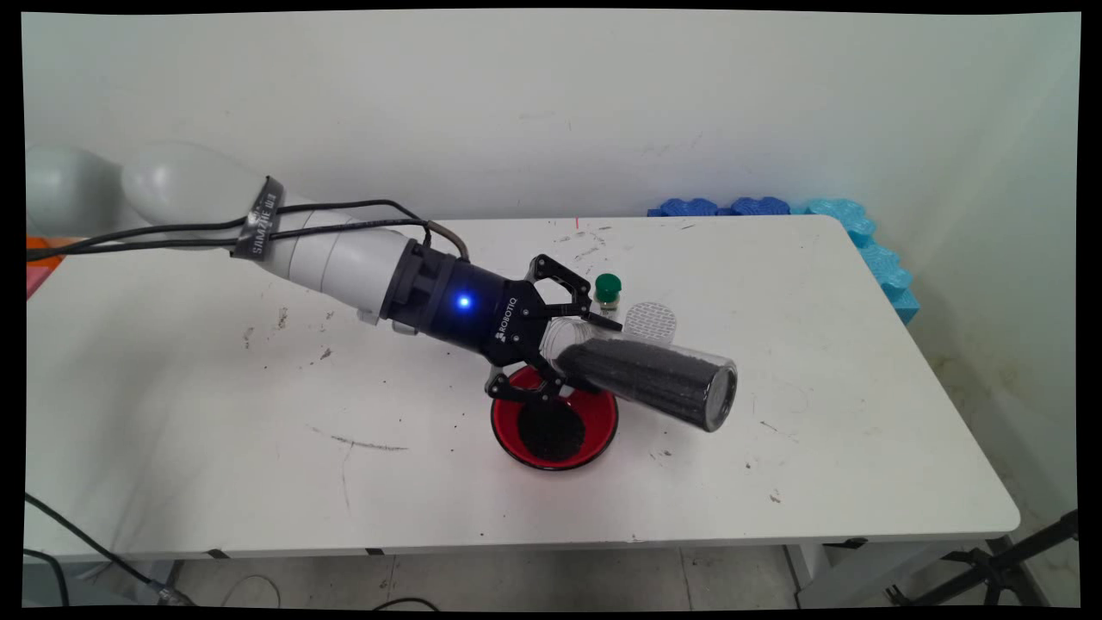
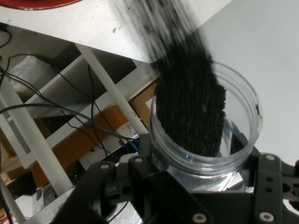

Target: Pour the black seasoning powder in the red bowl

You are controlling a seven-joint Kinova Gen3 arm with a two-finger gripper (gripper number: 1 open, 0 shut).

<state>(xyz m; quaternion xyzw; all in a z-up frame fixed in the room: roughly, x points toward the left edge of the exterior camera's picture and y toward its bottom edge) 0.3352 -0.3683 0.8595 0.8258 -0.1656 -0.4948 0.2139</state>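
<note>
Gripper (image 1: 564, 357) clamped around a clear plastic jar (image 1: 646, 379) of black granules, tilted near horizontal. Directly beneath: red bowl (image 1: 554, 428), holding a small heap of granules; most remain in the jar. Just beyond: green-capped bottle (image 1: 608, 291) and a white lid (image 1: 650, 322) on the desk (image 1: 861, 387).

The gripper (image 1: 564, 357) covers the far rim of the red bowl (image 1: 603, 430) in the main view, and in the hand view only a sliver of that bowl (image 2: 37, 3) shows before the top edge cuts it off. The stream of black granules pouring from the clear jar (image 2: 233, 154) smears into blur toward the hand view's top. The small green-capped bottle (image 1: 608, 291) stands partly behind a gripper finger, its body too small to read, and the blue foam pieces (image 1: 869, 245) are partly hidden behind the table (image 1: 861, 448)
</note>
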